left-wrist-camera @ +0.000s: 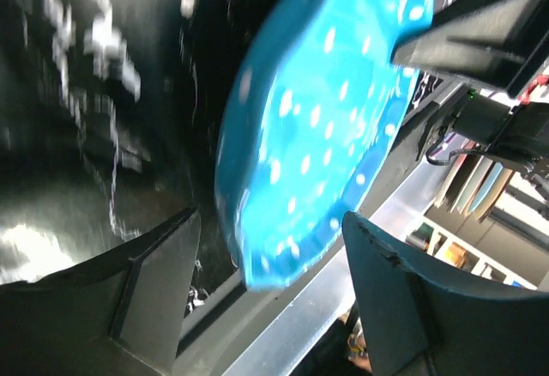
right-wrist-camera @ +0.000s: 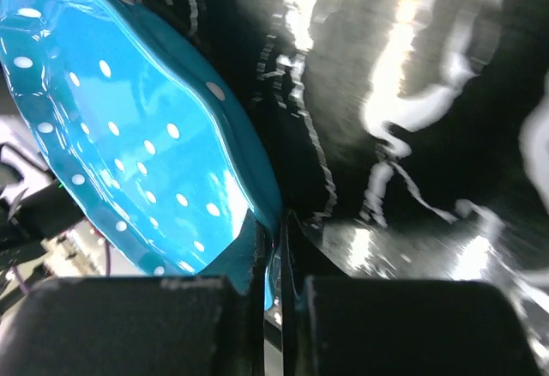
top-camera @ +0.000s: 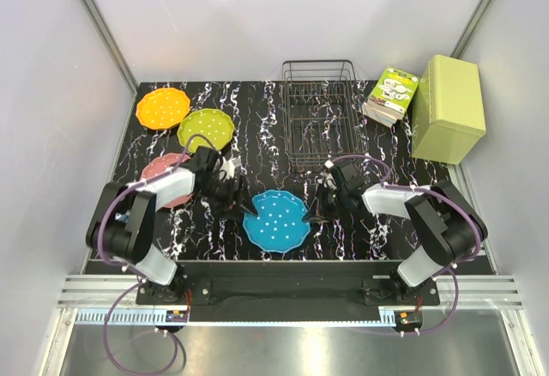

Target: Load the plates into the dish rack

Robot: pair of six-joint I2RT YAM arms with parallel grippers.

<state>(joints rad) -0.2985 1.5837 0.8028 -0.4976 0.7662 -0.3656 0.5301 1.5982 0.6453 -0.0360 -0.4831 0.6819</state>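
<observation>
The blue plate (top-camera: 274, 220) is at the front middle of the table. My right gripper (top-camera: 310, 219) is shut on its right rim, and the right wrist view shows the blue plate (right-wrist-camera: 129, 127) pinched between the gripper (right-wrist-camera: 276, 230) tips. My left gripper (top-camera: 240, 209) is open at the plate's left side. In the left wrist view the blue plate (left-wrist-camera: 317, 127) has its edge between the spread gripper (left-wrist-camera: 268, 221) fingers without touching them. The orange plate (top-camera: 161, 107), yellow-green plate (top-camera: 206, 129) and pink plate (top-camera: 163, 170) lie at the left, the pink one partly under my left arm. The dish rack (top-camera: 320, 118) stands at the back middle, with nothing in it.
A light green box (top-camera: 448, 108) stands at the back right, with a small printed packet (top-camera: 391, 95) leaning beside it, just right of the rack. White walls enclose the table on three sides. A metal rail runs along the near edge.
</observation>
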